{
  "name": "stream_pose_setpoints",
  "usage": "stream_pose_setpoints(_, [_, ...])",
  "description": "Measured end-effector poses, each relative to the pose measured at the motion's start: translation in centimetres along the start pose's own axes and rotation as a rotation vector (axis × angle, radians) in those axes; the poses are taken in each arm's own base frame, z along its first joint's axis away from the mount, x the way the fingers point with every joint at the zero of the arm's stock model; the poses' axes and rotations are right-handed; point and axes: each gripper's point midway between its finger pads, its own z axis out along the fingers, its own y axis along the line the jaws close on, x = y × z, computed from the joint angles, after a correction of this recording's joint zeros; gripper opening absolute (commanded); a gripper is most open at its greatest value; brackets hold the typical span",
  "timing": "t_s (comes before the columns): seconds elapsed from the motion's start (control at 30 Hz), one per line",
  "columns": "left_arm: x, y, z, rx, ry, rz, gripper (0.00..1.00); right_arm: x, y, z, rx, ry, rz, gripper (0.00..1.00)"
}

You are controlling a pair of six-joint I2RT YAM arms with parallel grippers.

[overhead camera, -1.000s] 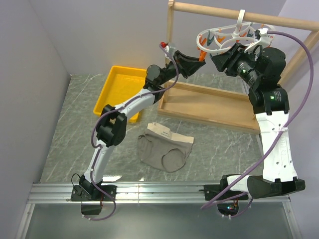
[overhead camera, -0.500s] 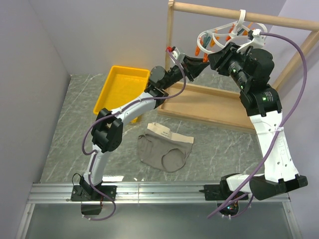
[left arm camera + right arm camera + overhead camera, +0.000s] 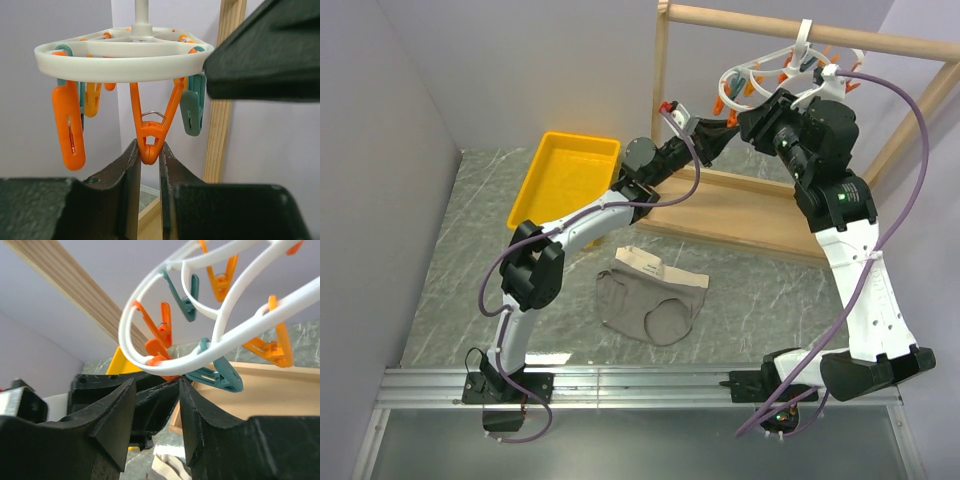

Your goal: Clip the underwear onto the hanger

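The grey-taupe underwear point(image 3: 650, 300) lies flat on the marble table, beige waistband at the back, with neither gripper near it. The white ring hanger point(image 3: 760, 75) hangs by its hook from the wooden bar. In the left wrist view its ring point(image 3: 120, 62) carries orange and teal clothespins. My left gripper point(image 3: 149, 152) is raised under the ring, its narrow jaws closed on the lower tip of an orange clothespin point(image 3: 150, 132). My right gripper point(image 3: 157, 382) is open just below the ring point(image 3: 235, 335), close beside the left gripper point(image 3: 725, 128).
A yellow tray point(image 3: 565, 175) sits at the back left of the table. The wooden rack has a flat base point(image 3: 740, 215), a left upright post point(image 3: 661, 60) and a top bar point(image 3: 880, 38). Walls close in behind and on the left.
The left arm has kept its gripper under the hanger on the orange clothespin. The right gripper has shifted slightly left. The underwear has not moved.
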Motion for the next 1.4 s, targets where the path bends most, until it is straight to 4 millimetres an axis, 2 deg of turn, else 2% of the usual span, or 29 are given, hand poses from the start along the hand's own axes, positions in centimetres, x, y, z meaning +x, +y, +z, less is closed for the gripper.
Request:
stream_pose_setpoints(0.17, [-0.3,-0.2,-0.1,-0.005,-0.001,0.017,0.00,2.1,-0.6,0.1,0.010,0.047,-0.002,0.48])
stream_pose_setpoints(0.27, [0.0,-0.2,-0.3,-0.011,0.004,0.019,0.00,2.7,-0.8,0.3,0.014,0.057,-0.003,0.48])
stream_pose_setpoints(0.53, [0.4,-0.3,-0.3,-0.022,0.011,0.051,0.00,2.1,-0.9,0.5,0.027,0.024,0.015,0.47])
stream_pose_setpoints(0.97, [0.4,-1.4,-0.3,-0.035,0.012,0.150,0.00,1.6,-1.3,0.7,0.060,-0.003,0.045,0.30])
stream_pose_setpoints(1.37, [0.1,-1.9,-0.9,-0.059,0.009,0.293,0.00,2.0,-2.1,1.2,0.099,-0.001,0.042,0.29])
stream_pose_setpoints(1.4, [0.1,-1.9,-0.9,-0.060,0.009,0.298,0.00,2.0,-2.1,1.2,0.099,-0.002,0.042,0.26])
